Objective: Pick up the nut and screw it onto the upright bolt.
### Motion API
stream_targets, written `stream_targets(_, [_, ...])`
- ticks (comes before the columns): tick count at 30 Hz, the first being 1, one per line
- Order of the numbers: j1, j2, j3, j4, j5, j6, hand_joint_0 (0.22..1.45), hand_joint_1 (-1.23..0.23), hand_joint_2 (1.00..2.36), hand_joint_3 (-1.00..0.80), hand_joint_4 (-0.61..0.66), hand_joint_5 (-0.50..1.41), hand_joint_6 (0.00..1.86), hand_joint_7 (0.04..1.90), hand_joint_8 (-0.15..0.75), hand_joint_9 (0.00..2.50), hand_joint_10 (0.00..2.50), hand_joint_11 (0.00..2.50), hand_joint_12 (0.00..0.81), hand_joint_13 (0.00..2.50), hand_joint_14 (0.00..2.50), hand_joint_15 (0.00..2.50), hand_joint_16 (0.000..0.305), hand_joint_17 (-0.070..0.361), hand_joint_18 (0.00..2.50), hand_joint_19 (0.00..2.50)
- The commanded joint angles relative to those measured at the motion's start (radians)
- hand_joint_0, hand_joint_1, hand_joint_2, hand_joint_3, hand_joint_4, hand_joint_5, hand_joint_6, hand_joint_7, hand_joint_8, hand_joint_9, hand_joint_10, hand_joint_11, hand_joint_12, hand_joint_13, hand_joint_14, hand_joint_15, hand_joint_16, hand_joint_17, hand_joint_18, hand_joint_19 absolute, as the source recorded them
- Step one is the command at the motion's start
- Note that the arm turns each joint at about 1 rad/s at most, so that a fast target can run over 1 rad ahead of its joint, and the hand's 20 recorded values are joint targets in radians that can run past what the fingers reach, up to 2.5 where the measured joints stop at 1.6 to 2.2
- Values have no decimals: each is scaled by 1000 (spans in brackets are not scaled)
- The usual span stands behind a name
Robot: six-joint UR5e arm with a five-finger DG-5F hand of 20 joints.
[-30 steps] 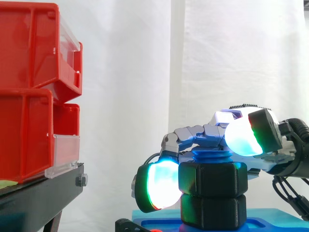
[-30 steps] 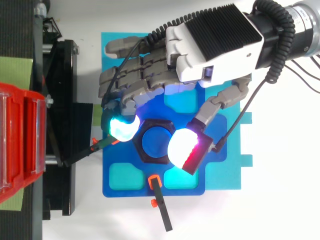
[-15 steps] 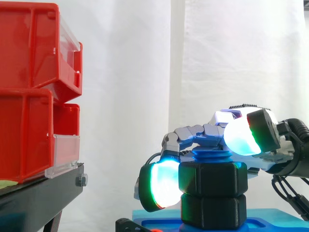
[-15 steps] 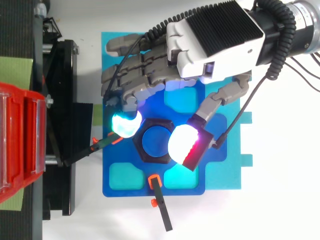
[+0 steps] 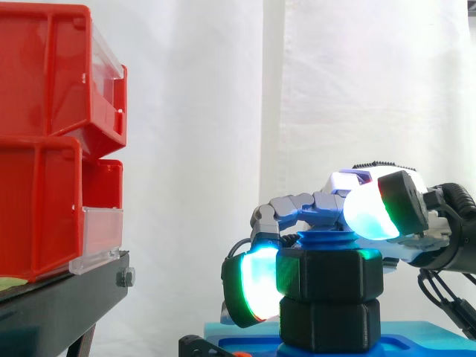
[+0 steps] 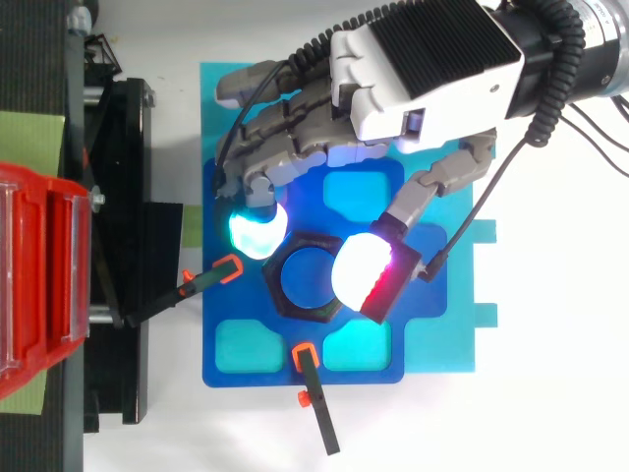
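Hand (image 6: 423,69): curled, one glowing pad at black nut's left side, the other above its right edge. Nut: in front of the palm, between the pads, round upright blue bolt (image 6: 307,278), atop second black hex piece (image 5: 329,323). Beneath: blue plate (image 6: 442,334). Left, well apart: red bins (image 5: 44,141).

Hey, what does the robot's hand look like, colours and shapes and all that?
The hand has a white shell topped by a black ribbed block. Its fingers are chains of grey metal segments ending in thick rounded pads: one glows cyan-green, another white shading to red. Behind it sits a silver-grey cylindrical wrist.
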Motion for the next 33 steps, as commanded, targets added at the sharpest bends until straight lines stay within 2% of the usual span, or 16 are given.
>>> stream_targets(1, [-1,0,0,-2,0,-7,447,-312,1000,-500,268,14,501,1336,286,811,0,0,279,612,0,0,23,51,195,0])
stream_targets(13, [-12,0,-1,-25,-2,-7,451,-308,1000,-500,212,46,504,1387,277,977,0,0,262,696,0,0,19,44,287,0])
stream_targets(24, [-11,0,-1,-4,0,-7,456,-312,1000,-500,190,47,524,1358,274,1020,0,0,254,726,0,0,18,41,324,0])
stream_targets(33, [-7,1,-1,-10,1,-17,458,-311,1000,-500,189,50,530,1356,273,1038,0,0,251,739,0,0,18,40,343,0])
